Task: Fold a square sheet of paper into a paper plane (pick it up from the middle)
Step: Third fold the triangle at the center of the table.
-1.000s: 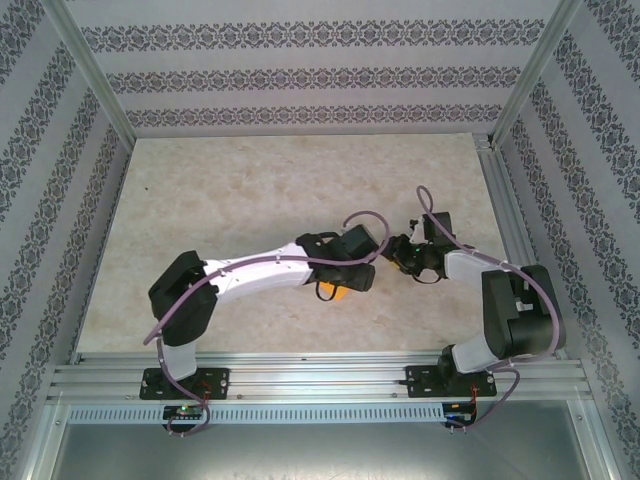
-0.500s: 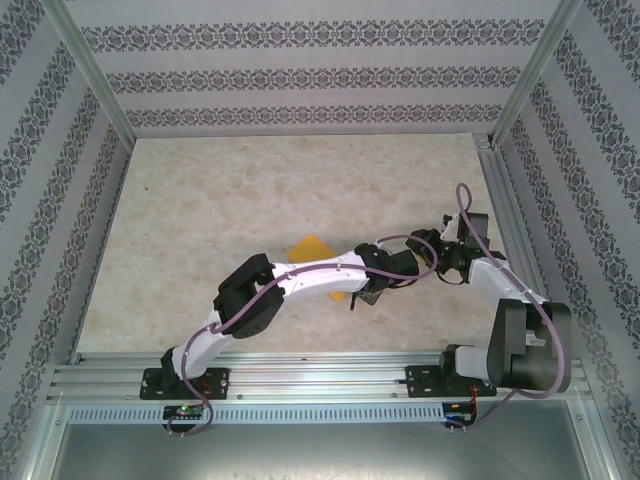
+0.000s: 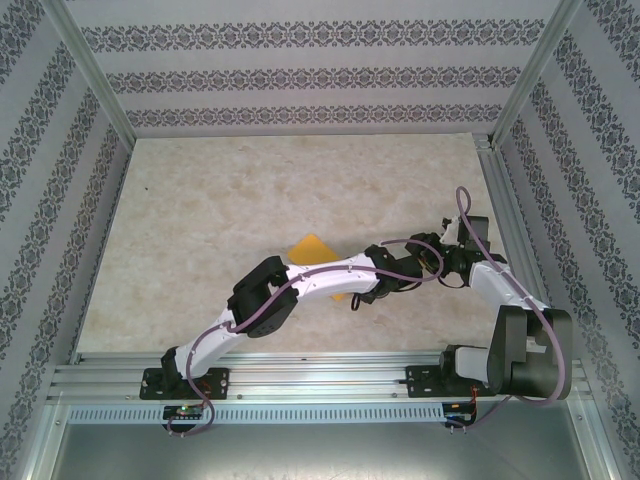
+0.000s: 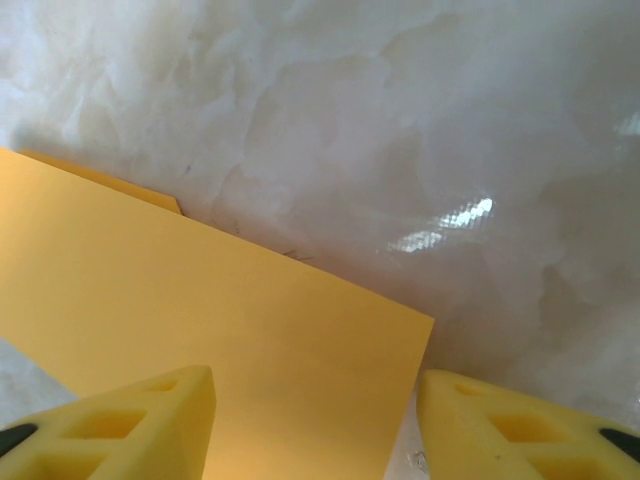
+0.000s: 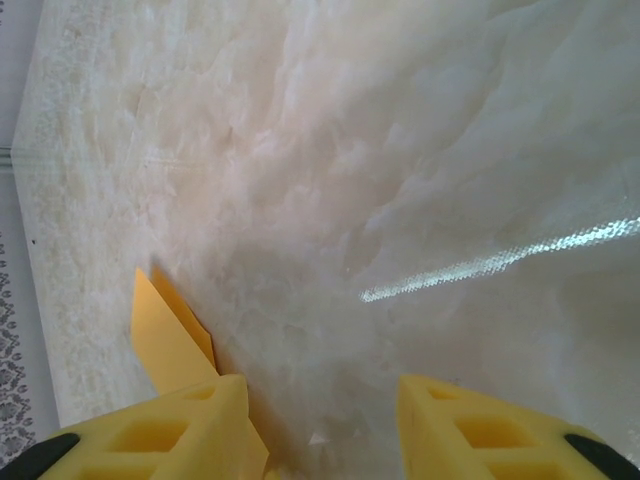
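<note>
Paper sheet (image 4: 200,300): orange-yellow, plain, one folded layer showing, flat on mottled cream surface (image 3: 220,200), near its middle. Left claw (image 4: 315,390) parted over a corner, gripping nothing; right claw (image 5: 322,390) parted, empty. Patterned walls (image 3: 300,80) surround.

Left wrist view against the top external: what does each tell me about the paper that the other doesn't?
Left wrist: the paper lies flat on the table, a second layer's edge peeking out at the upper left, its side edge running between the left gripper's open fingers. Top external: the left arm crosses over the paper and covers most of it. Both: orange-yellow paper on the pale table.
</note>
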Motion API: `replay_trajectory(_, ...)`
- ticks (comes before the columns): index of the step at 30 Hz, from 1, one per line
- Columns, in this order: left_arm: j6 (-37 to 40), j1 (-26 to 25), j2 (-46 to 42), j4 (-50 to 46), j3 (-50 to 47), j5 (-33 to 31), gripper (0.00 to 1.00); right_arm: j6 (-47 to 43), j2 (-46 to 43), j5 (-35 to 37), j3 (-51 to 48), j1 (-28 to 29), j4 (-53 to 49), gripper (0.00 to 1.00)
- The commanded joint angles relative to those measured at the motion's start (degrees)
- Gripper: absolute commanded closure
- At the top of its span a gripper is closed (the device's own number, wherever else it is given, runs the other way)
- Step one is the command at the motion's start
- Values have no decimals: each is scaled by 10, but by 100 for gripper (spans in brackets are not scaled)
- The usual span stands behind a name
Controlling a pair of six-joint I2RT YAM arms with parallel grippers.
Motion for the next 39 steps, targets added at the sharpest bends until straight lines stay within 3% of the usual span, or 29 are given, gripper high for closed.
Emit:
replay_trajectory(1,8,-7,12,-16,19,-26,48,-17,-12,-12,-4,-2,-7,56)
replay_trajectory(10,-3,-7,-6,-4,9,-34,78,-26,-7,-15,-1,-3,-18,56)
replay_trajectory(21,-33,-1,-105,90,-108,-42,100,-37,-4,-19,0,4,-32,56)
replay_trajectory(27,-28,9,-205,220,-232,3,100,-36,5,-15,4,32,-33,56)
replay_trajectory(39,-111,82,-395,623,-584,201,100,18,27,2,29,164,7,61)
